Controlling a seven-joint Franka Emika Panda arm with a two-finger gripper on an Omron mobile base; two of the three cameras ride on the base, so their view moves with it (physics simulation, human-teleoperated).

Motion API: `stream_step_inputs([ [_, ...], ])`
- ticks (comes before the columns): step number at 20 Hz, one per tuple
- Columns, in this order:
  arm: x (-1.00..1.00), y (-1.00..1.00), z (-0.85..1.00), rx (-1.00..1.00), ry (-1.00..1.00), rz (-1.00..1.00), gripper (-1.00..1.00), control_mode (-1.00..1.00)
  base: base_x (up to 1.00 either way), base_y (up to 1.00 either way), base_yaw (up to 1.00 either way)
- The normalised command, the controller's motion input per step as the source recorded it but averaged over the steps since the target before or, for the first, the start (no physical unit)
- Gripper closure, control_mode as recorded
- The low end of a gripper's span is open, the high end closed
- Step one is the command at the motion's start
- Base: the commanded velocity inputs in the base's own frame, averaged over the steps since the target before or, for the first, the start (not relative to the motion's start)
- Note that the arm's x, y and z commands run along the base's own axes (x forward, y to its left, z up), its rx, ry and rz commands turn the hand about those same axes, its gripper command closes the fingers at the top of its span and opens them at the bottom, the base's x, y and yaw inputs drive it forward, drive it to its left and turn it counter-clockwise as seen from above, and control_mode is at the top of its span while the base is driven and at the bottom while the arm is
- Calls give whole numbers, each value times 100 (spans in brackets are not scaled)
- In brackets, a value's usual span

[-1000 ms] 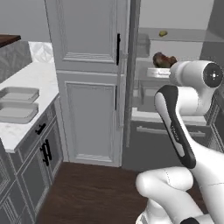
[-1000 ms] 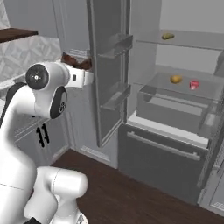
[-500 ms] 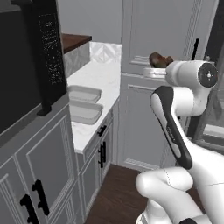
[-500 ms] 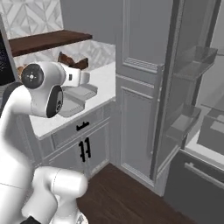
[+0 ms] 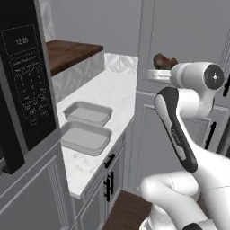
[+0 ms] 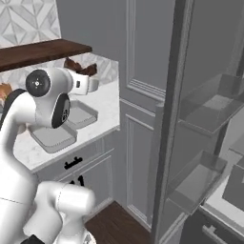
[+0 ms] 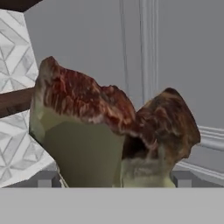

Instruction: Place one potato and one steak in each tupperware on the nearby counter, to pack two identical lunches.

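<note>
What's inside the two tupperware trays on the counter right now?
Both tupperware trays on the counter show bare grey floors, with no food in them. In the right base view the arm covers part of the trays. The gripper holds the brown steak off to one side.

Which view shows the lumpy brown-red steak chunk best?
Hand view: the lumpy brown-red steak chunk sits close up, its marbled surface clear. Left base view shows a small dark lump above the wrist; right base view shows dark bits at the gripper.

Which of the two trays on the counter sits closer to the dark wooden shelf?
The far tray, by the wooden shelf. The other tray lies nearer the counter's front end.
</note>
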Motion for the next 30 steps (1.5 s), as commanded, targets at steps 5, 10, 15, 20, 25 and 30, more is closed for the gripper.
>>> stream_step_inputs([
  [5,0,0,0,0,0,0,100,100,34,69,30],
  [10,6,-7,-42,-1,13,15,100,-100,9,11,14],
  [15,4,-3,-90,-3,22,30,100,-100,0,0,0],
  [20,31,56,-100,-8,18,39,100,-100,0,0,0],
  [25,66,71,-92,-11,19,32,100,-100,0,0,0],
  [30,44,30,-79,-10,21,23,100,-100,0,0,0],
])
